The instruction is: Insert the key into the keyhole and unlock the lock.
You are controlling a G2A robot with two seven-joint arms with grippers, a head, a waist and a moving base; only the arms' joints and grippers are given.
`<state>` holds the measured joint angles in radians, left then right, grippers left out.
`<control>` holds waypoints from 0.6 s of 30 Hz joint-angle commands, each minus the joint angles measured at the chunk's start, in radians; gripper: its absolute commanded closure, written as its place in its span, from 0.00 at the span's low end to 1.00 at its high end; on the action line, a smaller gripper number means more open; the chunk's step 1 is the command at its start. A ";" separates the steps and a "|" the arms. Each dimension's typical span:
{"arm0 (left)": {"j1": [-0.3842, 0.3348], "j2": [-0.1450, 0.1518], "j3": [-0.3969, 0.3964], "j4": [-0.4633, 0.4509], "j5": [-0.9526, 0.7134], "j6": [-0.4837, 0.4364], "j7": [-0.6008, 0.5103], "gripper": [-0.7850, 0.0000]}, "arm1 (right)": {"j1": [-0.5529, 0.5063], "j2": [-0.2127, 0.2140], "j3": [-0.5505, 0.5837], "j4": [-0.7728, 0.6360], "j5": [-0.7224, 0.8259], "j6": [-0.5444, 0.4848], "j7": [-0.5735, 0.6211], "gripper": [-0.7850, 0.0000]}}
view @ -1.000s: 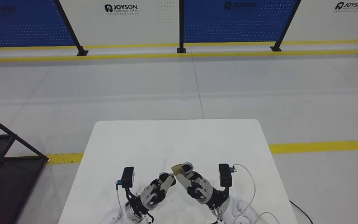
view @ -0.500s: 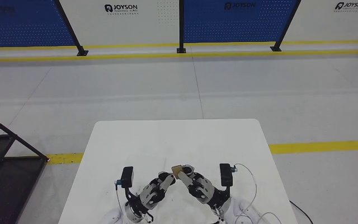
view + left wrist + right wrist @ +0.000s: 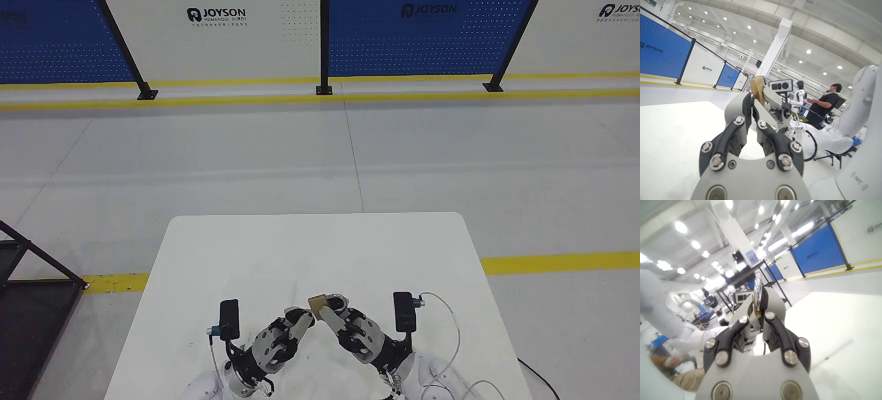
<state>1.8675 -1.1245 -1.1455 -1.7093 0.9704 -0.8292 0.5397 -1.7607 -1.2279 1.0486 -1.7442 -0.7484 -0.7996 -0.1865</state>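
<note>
A brass padlock (image 3: 319, 302) hangs in the air over the front part of the white table (image 3: 300, 250). My right gripper (image 3: 332, 310) is shut on it; in the right wrist view the lock (image 3: 757, 285) stands edge-on between that gripper's (image 3: 759, 297) fingers. My left gripper (image 3: 297, 321) sits right beside it, shut on a small metal key (image 3: 752, 97). In the left wrist view the key's tip is at the underside of the lock (image 3: 757, 88), just past my left gripper (image 3: 752, 101). The keyhole itself is hidden.
The tabletop carries nothing else. Its front edge lies just below both arms. A black rack (image 3: 25, 300) stands on the floor to the left of the table. Blue and white barrier panels (image 3: 420, 35) line the far side of the room.
Both arms have shifted only a trifle toward the table's front edge. Key and lock stay together, and both grippers keep their hold.
</note>
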 commanded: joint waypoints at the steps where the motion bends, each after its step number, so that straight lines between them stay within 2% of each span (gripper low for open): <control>1: 0.001 -0.001 0.002 -0.001 0.028 0.010 0.018 1.00 | 0.000 0.001 -0.001 0.000 0.002 0.004 0.005 1.00; 7: 0.000 -0.003 0.006 0.002 0.084 0.030 0.067 1.00 | 0.001 0.003 -0.002 -0.002 0.009 0.014 0.014 1.00; 18: 0.009 -0.006 0.009 -0.005 0.245 0.167 0.174 1.00 | -0.005 0.008 -0.001 -0.009 0.011 0.018 0.012 1.00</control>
<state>1.8771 -1.1304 -1.1391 -1.7149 1.2031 -0.6712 0.7046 -1.7647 -1.2206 1.0475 -1.7528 -0.7375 -0.7820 -0.1746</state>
